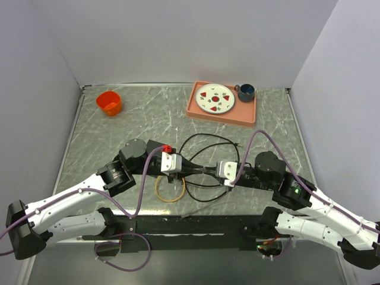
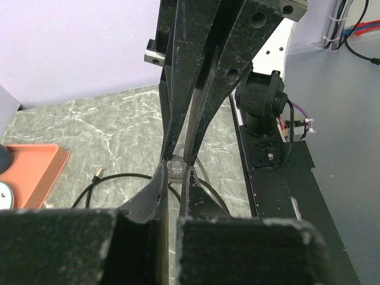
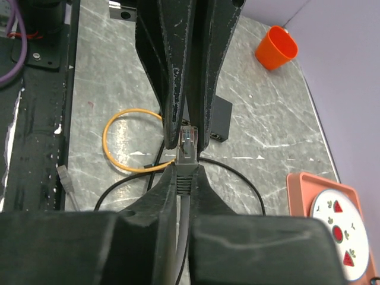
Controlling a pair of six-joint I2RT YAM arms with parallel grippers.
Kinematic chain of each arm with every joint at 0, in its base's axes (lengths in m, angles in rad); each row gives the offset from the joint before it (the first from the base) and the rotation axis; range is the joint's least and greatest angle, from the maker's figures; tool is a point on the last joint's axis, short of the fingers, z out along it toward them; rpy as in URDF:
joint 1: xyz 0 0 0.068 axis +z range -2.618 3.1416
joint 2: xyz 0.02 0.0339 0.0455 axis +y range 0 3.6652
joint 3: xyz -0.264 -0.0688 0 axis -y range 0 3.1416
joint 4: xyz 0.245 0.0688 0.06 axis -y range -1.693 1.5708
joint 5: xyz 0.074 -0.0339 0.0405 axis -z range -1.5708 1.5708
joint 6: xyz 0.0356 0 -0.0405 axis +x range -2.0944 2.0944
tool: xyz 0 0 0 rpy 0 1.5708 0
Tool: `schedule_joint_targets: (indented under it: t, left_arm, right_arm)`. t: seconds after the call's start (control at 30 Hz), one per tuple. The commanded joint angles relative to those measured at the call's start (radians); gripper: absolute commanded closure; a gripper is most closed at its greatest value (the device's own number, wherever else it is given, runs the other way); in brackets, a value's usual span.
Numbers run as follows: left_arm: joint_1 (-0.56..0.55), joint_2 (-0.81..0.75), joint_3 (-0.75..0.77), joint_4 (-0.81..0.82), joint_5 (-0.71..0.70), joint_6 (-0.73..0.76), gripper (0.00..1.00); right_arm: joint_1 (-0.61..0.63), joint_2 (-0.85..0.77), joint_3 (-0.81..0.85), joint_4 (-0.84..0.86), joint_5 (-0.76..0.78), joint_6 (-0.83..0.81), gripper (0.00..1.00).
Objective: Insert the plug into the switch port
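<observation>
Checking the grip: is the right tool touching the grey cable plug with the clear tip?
Touching: right wrist view shows the right tool clamped on the grey plug.

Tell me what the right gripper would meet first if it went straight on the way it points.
Most likely the left gripper: its jaws face it head-on, around the tip of the plug that the right gripper holds.

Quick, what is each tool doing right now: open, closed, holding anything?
Left tool: closed on the clear tip of the plug.
Right tool: closed on the same plug, at its gray boot.
</observation>
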Motion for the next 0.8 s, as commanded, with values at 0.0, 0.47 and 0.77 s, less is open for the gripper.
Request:
schedule_joint_targets:
  t: [0.0, 0.47, 0.77]
  left_arm:
    - [-0.003, -0.021, -0.014, 0.025, -0.017, 0.027, 0.99]
    - [0.442, 0.172, -0.03, 0.055, -0.485, -0.524, 0.03]
    - [0.756, 0.462, -0.023, 0.051, -0.387, -0.72, 0.03]
  right_arm:
    - [0.004, 0.008, 0.05, 0.029, 0.003, 0.01, 1.0]
    - [-0.069, 0.213, 0.025, 0.145, 0.167, 0.159, 1.0]
    - [-0.197, 0.713, 0.249, 0.165, -0.023, 0.294, 1.0]
